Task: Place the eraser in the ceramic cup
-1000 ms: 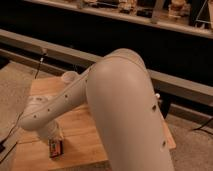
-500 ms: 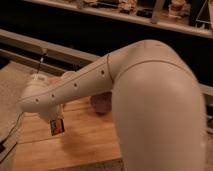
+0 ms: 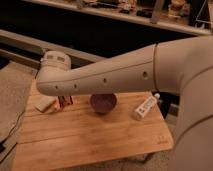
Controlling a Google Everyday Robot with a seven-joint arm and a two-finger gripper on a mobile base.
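Your pale robot arm (image 3: 115, 75) spans the wooden slat table (image 3: 90, 142). The glossy maroon ceramic cup (image 3: 103, 102) sits mid-table. The flat black, orange-marked eraser (image 3: 64, 101) shows near its left, under the arm's end. The gripper, hidden there, is pressed together; on what, you cannot tell.

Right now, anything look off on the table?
White bottle lies on its side near the table's right edge, right of the ceramic cup; no spill visible. The gripper is hidden behind the arm's left end, by the eraser.
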